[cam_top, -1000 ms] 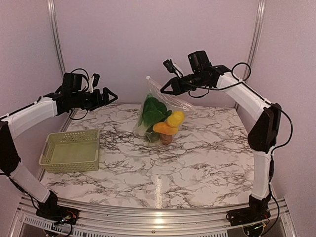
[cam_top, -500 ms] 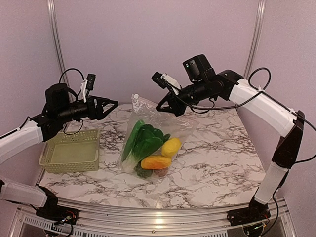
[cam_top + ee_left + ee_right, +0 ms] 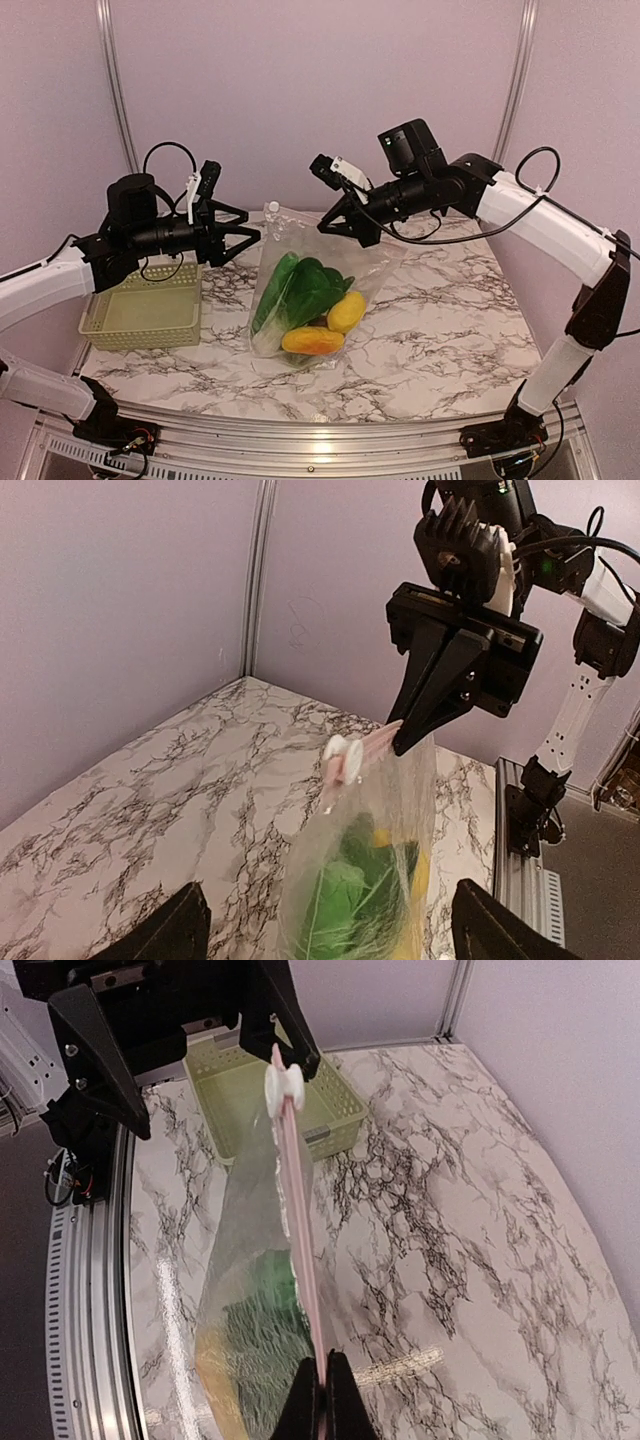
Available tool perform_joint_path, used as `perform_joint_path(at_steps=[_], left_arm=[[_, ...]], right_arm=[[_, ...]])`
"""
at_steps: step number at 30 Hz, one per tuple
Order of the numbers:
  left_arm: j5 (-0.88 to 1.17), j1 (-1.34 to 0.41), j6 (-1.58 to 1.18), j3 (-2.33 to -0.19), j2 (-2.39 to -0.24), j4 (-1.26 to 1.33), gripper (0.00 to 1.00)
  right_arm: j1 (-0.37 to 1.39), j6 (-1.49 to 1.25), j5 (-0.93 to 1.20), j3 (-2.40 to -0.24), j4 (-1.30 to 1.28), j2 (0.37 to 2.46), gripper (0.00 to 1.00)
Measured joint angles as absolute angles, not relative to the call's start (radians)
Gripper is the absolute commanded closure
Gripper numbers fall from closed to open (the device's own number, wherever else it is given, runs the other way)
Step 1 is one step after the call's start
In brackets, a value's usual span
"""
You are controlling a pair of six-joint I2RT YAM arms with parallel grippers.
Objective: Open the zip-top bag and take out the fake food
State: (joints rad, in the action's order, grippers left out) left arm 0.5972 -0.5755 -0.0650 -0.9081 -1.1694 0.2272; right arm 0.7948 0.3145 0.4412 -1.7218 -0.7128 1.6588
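The zip-top bag (image 3: 300,260) hangs just right of the pale green basket (image 3: 140,338), its bottom just above the marble table (image 3: 440,320) and its pink zip strip (image 3: 300,1240) held up as a slanted line. The right gripper (image 3: 330,222), farther right of the basket than the bag, is pinched together near the middle of the strip. The white slider (image 3: 343,760) sits at the strip's end nearest the basket. The left gripper (image 3: 250,228) hovers above the basket's far right corner, fingers spread wide and aimed at that slider without touching it.

Inside the bag, the leafy green vegetable (image 3: 300,290), a yellow piece (image 3: 346,311) and an orange piece (image 3: 313,341) sag at the bottom, right of the basket.

The step in hand looks like catching the slider. The left fingers should line up square with the white tab and close on it alone, not on the crinkly film beneath, which would likely bunch and jam the track. The right pinch needs to be firm so the strip is taut. The pull should then run straight along the strip, away from the basket, without twisting. The loaded bag may swing, so a slow approach seems wise.
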Motion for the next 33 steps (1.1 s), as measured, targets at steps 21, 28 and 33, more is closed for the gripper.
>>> perform_joint_path(at_steps=[21, 28, 33], left_arm=[[0.68, -0.622, 0.076, -1.06, -1.34, 0.197, 0.78], [0.685, -0.627, 0.104, -1.087, -1.348, 0.159, 0.96], [0.68, -0.633, 0.118, -1.102, -1.348, 0.136, 1.0]], right_arm=[[0.796, 0.345, 0.466, -1.719, -0.68, 1.629, 1.0], [0.796, 0.346, 0.481, -1.694, -0.678, 1.625, 1.0], [0.796, 0.35, 0.489, -1.684, -0.672, 1.617, 0.72]])
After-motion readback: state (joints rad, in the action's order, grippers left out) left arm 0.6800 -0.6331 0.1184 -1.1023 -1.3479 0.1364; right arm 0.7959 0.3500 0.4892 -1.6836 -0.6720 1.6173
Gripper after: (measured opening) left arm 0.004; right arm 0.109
